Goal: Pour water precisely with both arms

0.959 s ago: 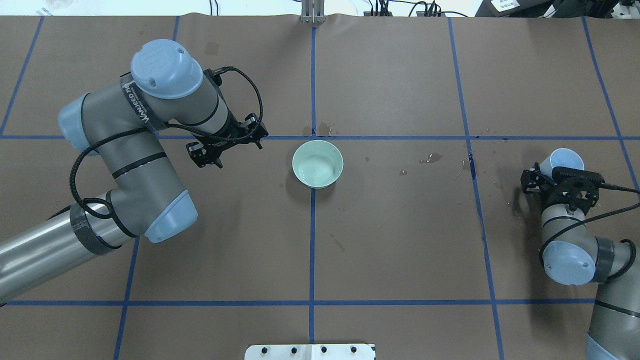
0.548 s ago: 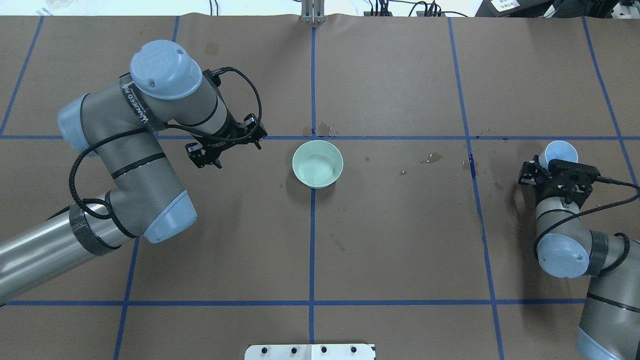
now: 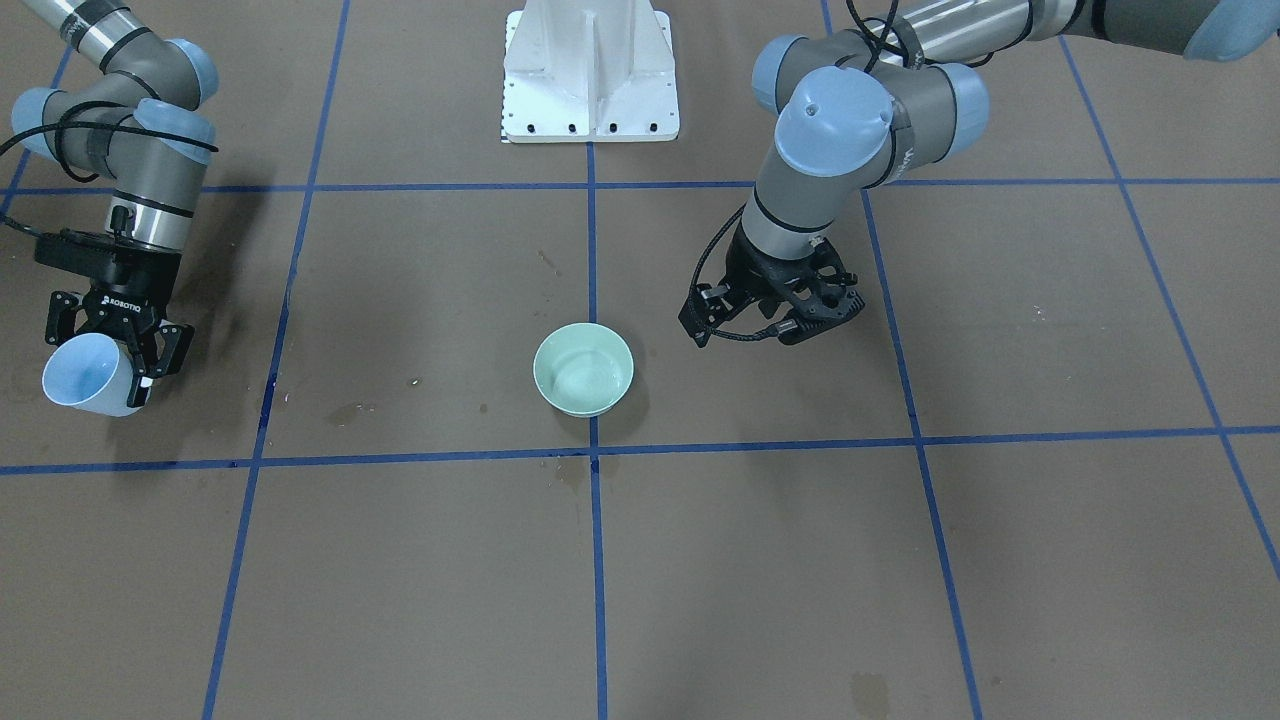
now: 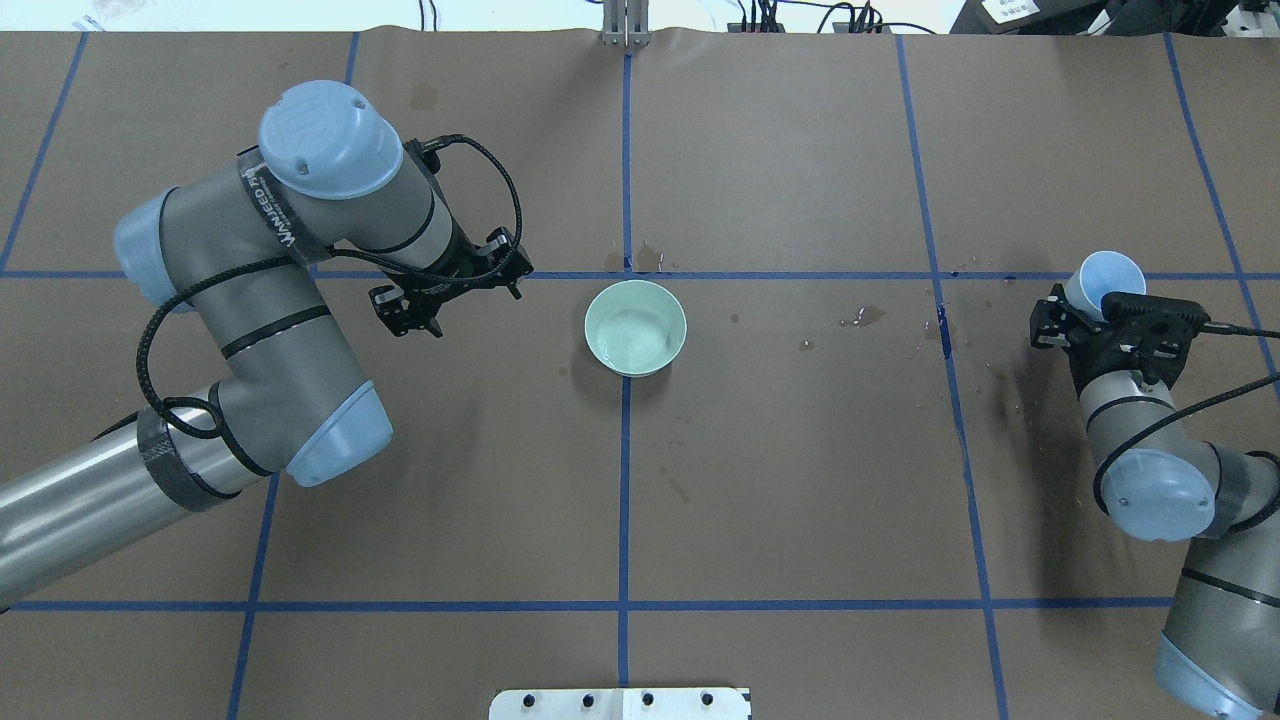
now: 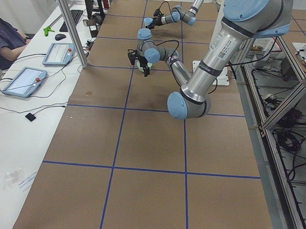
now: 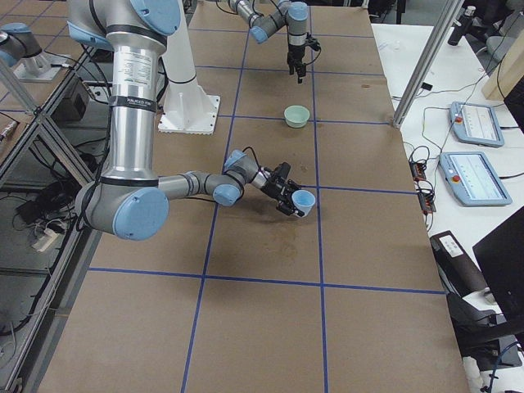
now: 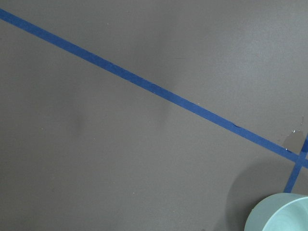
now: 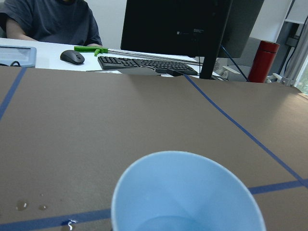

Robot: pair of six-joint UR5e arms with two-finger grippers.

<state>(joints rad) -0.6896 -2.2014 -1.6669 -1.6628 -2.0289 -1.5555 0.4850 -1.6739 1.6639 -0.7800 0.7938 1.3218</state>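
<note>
My right end effector [image 3: 112,345] clasps the blue cup [image 3: 85,378], now swung farther across the worktop [image 4: 800,500], well apart from the empty green bowl [image 3: 583,368]. I judge it's repositioning. Left end effector [image 3: 775,315] hasn't moved; it's open and empty.

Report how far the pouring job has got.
Done: the right gripper has the pale blue cup clamped and upright, and the green bowl is empty. In hand: the cup is held at the table's far side, nowhere near the bowl. Left: any pour means carrying it across; the left gripper hangs empty beside the bowl.
</note>
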